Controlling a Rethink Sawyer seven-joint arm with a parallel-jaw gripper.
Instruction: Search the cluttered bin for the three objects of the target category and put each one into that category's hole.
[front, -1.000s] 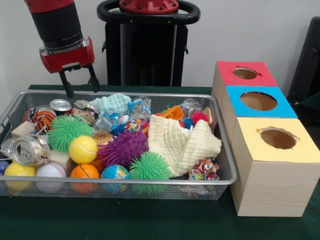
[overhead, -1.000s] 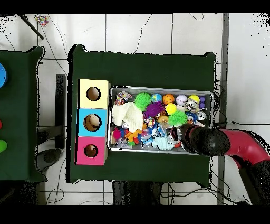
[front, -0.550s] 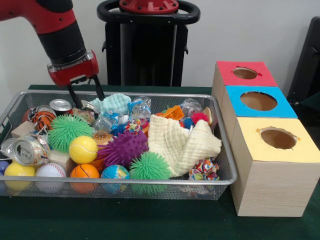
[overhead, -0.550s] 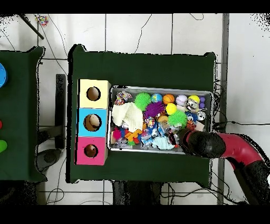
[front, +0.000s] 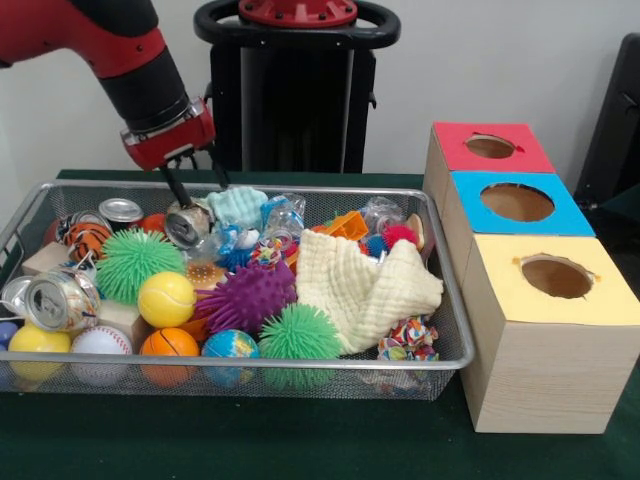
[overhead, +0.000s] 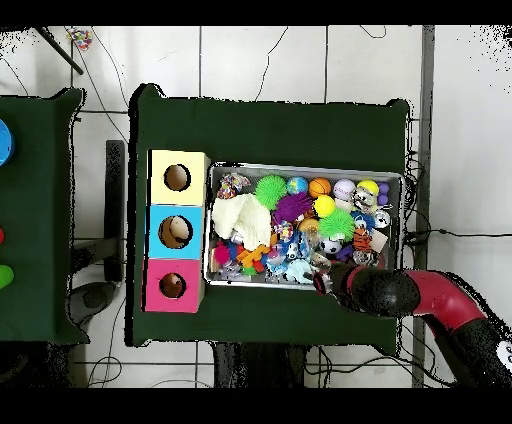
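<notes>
Red-cuffed pincer (front: 195, 178) hangs open, one prong over a tipped can (front: 186, 224) at the wire bin's (front: 250, 366) back rim; it has swung rightward. A glancing prong could roll that can aside. Overhead, the arm (overhead: 375, 289) now covers the bin's lower corner away from the boxes (overhead: 176, 230).

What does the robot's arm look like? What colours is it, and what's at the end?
The arm is thick and round like a tube, bright red up top with a shiny black part below. A red collar with a grey band rings its end. From that collar poke two thin black fingers, the gripper. From above, the arm shows red with a rounded black end.
</notes>
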